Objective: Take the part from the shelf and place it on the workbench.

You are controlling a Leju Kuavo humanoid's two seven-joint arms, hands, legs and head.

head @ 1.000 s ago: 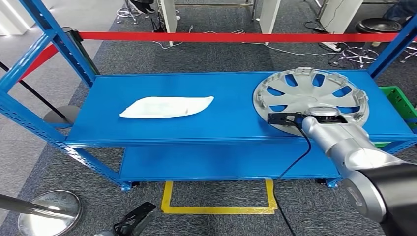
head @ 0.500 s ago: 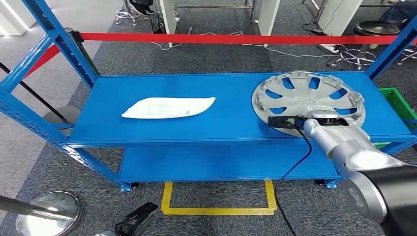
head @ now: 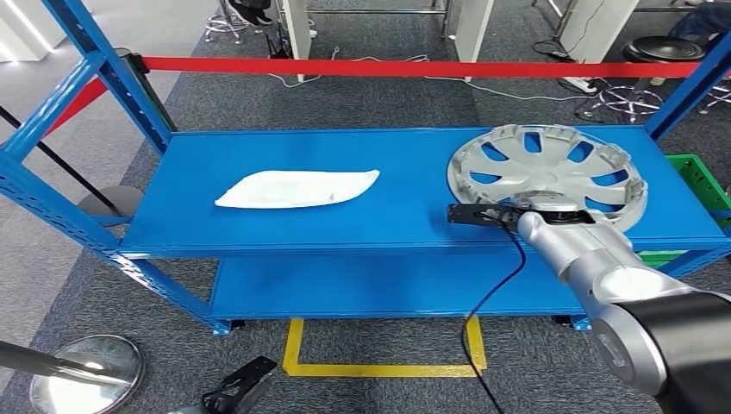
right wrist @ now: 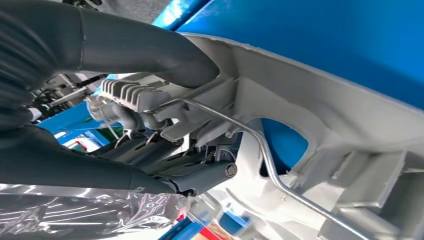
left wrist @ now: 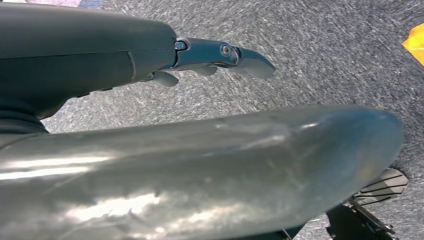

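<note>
A silver wheel cover (head: 552, 166) lies at the right end of the blue shelf's top deck (head: 405, 220), its near edge tipped up off the deck. My right hand (head: 552, 203) grips that near rim. In the right wrist view the thumb (right wrist: 145, 55) presses over the rim while darker fingers (right wrist: 105, 172) curl beneath the ribbed underside of the wheel cover (right wrist: 360, 130). My left hand (left wrist: 150, 57) hangs over grey carpet, holding nothing, its fingers (left wrist: 235, 52) stretched out.
A white panel-like part (head: 297, 187) lies on the left half of the deck. Blue uprights (head: 103, 65) frame the shelf, with a red barrier tape (head: 414, 65) behind it. A green crate (head: 700, 177) sits at the right. A stanchion base (head: 82, 371) and yellow floor marking (head: 384, 366) lie below.
The wheel cover's near edge has come up and the cover has turned slightly in my right hand. My right wrist has shifted a little to the left.
</note>
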